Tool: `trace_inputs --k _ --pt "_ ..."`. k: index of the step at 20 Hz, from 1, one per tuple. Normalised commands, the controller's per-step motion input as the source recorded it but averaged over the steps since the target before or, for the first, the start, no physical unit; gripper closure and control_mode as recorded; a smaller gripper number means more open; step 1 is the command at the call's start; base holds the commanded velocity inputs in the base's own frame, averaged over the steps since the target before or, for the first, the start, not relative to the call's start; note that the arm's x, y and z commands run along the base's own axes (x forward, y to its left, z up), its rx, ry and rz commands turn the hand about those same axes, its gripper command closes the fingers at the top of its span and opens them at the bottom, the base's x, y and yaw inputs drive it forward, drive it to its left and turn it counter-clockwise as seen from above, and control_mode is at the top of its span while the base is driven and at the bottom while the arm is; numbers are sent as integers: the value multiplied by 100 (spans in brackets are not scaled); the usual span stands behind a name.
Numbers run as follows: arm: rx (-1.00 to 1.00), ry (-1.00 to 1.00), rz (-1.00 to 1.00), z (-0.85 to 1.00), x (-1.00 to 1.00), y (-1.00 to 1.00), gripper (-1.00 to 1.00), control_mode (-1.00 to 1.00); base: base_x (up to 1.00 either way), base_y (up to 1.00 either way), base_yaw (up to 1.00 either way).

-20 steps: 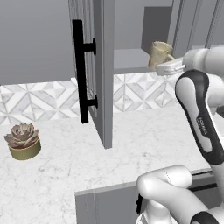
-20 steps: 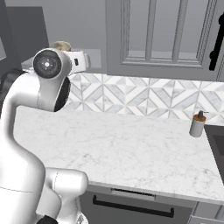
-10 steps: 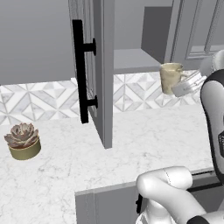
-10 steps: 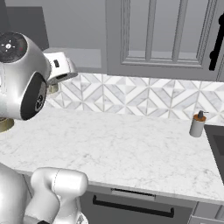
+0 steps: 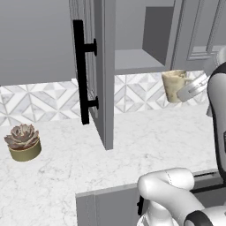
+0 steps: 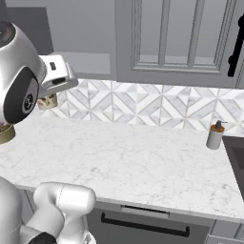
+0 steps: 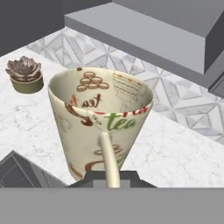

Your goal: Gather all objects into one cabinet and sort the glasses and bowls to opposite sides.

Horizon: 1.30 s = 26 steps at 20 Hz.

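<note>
My gripper (image 5: 186, 92) is shut on the handle of a beige speckled mug (image 5: 173, 85) with brown and green print, one of the glasses. The mug hangs upright in the air, below and to the right of the open cabinet's grey shelf (image 5: 132, 60). In the hand view the mug (image 7: 99, 121) stands close up, its handle (image 7: 108, 159) running down between my fingertips. From the right base view a bit of the mug (image 6: 47, 101) peeks out under the hand (image 6: 56, 75). The cabinet door (image 5: 98, 66) with its black bar handle (image 5: 80, 73) stands swung open. The bowls are out of view.
A potted succulent (image 5: 23, 142) sits on the marble counter (image 5: 132, 145) at the left. A soap dispenser (image 6: 215, 135) stands by the sink (image 6: 237, 159) at the far right. Closed wall cabinet doors (image 6: 176, 38) hang above the patterned backsplash.
The mug has come down and a little to the right, from shelf height in front of the open cabinet to below the shelf, still in my gripper.
</note>
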Motion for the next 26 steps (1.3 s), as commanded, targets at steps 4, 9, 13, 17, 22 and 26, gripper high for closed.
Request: trace_inputs --k 4,9,13,17,22,26 --pt "0 0 0 0 0 0 100 -100 0 0 0" --pt "0 -16 0 4 -49 -4 100 100 -20 -4 0" --pt "0 0 0 0 0 0 100 100 -100 -33 -3" --pt "0 0 0 0 0 0 100 100 -100 -21 0" --pt "0 0 0 0 0 0 100 100 -100 -19 4" --pt "0 0 0 0 0 0 100 100 -81 -31 74"
